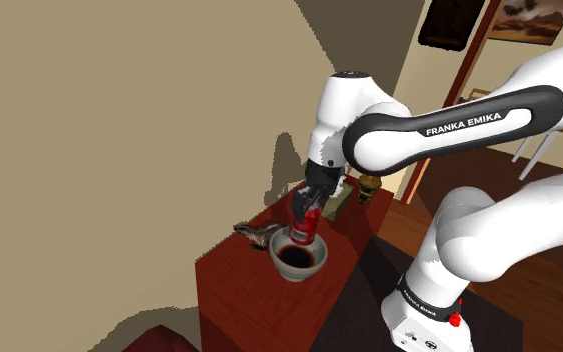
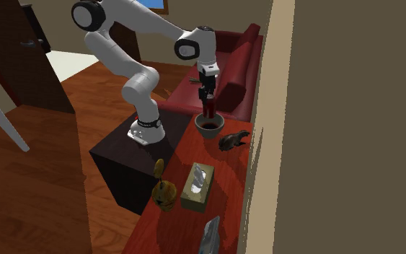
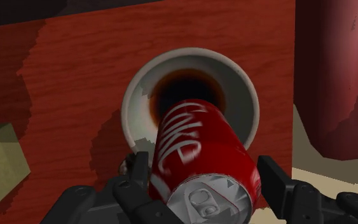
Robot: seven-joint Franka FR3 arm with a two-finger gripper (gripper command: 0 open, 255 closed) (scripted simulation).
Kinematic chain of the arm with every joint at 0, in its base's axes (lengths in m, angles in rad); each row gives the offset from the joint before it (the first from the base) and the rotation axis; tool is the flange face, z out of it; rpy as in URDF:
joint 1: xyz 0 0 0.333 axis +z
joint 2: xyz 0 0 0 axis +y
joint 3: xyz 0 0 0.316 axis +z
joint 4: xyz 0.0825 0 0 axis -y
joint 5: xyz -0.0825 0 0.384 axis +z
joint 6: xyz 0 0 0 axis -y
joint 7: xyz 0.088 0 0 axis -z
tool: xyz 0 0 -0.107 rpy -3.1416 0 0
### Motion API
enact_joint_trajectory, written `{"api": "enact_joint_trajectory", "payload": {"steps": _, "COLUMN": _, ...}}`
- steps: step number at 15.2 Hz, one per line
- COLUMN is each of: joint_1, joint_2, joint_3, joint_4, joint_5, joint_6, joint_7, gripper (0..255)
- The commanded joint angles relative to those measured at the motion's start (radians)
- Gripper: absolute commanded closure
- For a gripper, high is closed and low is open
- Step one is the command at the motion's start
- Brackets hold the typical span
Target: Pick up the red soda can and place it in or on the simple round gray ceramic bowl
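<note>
The black gripper (image 3: 204,172) points down from the bent white arm (image 1: 439,125), and its two fingers clasp the glossy red soda can (image 3: 193,143). The can hangs right over the round pale bowl (image 3: 247,89), which is dark inside and stands on a red-brown wood-grained table (image 3: 69,76).

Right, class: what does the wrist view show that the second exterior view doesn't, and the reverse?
Wrist view: white lettering and a silver pull-tab top on the red soda can. Second exterior view: the white arm, its dark stand and a dark animal figurine. Both: the claw clasping the can over the pale bowl on the reddish wooden table.
</note>
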Motion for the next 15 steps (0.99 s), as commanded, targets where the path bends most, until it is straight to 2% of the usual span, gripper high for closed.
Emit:
{"api": "enact_joint_trajectory", "payload": {"steps": 1, "joint_1": 0.002, "joint_2": 0.01, "joint_3": 0.005, "joint_4": -0.021, "joint_5": 0.004, "joint_6": 0.033, "joint_7": 0.001, "gripper": 255}}
{"api": "enact_joint_trajectory", "payload": {"steps": 6, "joint_1": 0.004, "joint_2": 0.058, "joint_3": 0.02, "joint_4": -0.068, "joint_5": 0.014, "joint_6": 0.126, "joint_7": 0.004, "gripper": 255}}
{"api": "enact_joint_trajectory", "payload": {"steps": 14, "joint_1": 0.004, "joint_2": 0.058, "joint_3": 0.02, "joint_4": -0.068, "joint_5": 0.014, "joint_6": 0.126, "joint_7": 0.004, "gripper": 255}}
{"api": "enact_joint_trajectory", "payload": {"steps": 15, "joint_1": 0.003, "joint_2": 0.058, "joint_3": 0.02, "joint_4": -0.068, "joint_5": 0.014, "joint_6": 0.126, "joint_7": 0.004, "gripper": 0}}
